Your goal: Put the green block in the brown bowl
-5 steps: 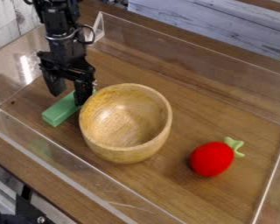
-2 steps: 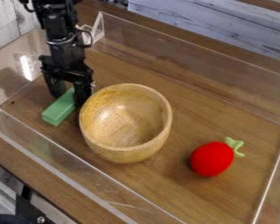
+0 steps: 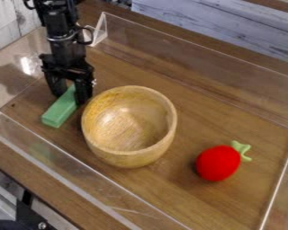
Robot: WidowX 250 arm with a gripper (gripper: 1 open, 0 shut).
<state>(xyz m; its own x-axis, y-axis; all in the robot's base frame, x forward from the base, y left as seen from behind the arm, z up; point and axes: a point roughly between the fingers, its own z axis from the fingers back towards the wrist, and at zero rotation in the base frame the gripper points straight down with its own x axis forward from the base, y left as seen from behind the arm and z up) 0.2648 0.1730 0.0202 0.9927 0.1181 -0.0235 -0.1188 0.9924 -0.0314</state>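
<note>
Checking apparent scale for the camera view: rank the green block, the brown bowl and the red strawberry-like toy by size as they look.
1. Brown bowl, clearly largest
2. Red strawberry-like toy and green block: too alike to rank, the block's upper end being partly hidden

We see the green block (image 3: pixel 60 110), a flat plain mid-green bar, lying outside the bowl on the wood surface, just beside its rim, long side slanted, one end partly hidden. We have the brown bowl (image 3: pixel 130 127) upright next to it, round, thick-walled, light-brown wood with visible grain, its open inside showing nothing in it.
</note>
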